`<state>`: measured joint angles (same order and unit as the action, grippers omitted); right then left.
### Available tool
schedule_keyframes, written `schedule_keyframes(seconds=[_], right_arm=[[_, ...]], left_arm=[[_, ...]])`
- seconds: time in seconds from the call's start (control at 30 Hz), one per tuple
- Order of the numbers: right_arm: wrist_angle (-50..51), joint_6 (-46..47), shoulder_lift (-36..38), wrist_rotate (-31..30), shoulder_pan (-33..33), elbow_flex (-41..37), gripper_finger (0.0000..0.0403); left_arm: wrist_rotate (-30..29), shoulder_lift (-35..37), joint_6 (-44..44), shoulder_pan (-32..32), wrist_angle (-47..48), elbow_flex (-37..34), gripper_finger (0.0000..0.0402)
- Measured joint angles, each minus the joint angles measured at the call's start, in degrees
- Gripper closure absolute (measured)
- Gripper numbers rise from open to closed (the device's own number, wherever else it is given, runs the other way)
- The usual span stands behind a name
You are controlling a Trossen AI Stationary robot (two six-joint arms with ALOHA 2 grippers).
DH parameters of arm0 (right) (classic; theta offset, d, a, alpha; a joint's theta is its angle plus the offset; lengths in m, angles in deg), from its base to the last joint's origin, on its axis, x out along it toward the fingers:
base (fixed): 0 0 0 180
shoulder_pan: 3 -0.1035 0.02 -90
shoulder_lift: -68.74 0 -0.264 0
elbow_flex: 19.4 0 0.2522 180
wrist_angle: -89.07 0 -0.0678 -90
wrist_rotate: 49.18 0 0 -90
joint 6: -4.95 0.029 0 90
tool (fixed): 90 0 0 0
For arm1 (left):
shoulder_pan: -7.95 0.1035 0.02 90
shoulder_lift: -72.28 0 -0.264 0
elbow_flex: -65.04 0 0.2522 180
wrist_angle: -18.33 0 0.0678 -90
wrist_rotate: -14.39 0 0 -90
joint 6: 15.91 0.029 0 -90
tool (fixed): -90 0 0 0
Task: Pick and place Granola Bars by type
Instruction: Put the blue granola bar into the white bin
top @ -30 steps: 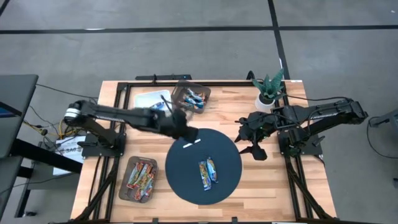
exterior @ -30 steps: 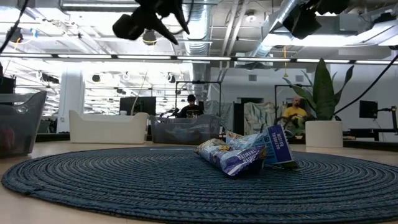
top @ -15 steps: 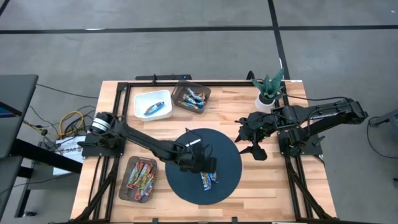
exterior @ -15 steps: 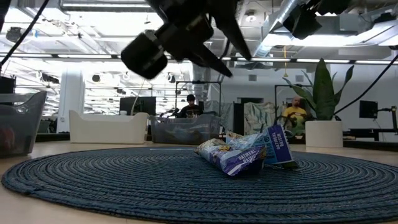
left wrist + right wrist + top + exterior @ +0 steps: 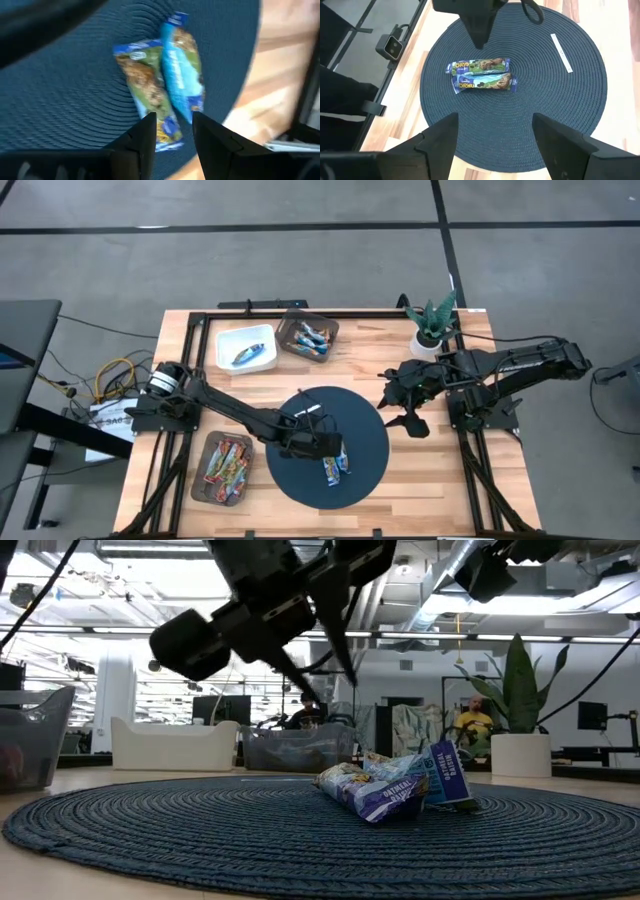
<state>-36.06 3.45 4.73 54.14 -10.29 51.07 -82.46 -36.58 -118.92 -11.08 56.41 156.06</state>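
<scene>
Left gripper [image 5: 171,131], fingers parted and empty, hangs over the two Granola Bars [image 5: 334,462] lying side by side on the round blue mat [image 5: 300,465], apparently lining up to straddle one; right gripper [image 5: 400,405] waits wide open, empty, beside the mat.

Two granola bars [image 5: 334,463] are lying side by side on the round mat [image 5: 300,470], mid-frame; three trays are sitting at its left and upper left.
</scene>
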Motion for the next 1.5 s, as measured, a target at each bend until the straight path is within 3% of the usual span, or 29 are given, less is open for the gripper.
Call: schedule_keyframes(seconds=[1.07,1.17,1.23,1.5], right_arm=[[-3.9,-0.2,0.0,-0.2,0.0,0.0,0.0155],[-3.8,0.0,0.0,-0.2,0.0,0.0,0.0155],[-3.6,1.8,0.0,-0.2,0.0,0.0,0.0155],[2.7,9.2,-4.7,-5.6,0.3,-0.3,0.0155]], left_arm=[[-1.1,-0.7,-2.1,0.5,0.2,0.0,0.0283],[-1.9,-1.4,3.8,0.5,-3.7,-0.1,0.0283],[-5.7,-1.2,8.7,0.5,-8.2,0.6,0.0283],[-18.5,6.7,30.7,0.4,-4.9,3.9,0.0283]])
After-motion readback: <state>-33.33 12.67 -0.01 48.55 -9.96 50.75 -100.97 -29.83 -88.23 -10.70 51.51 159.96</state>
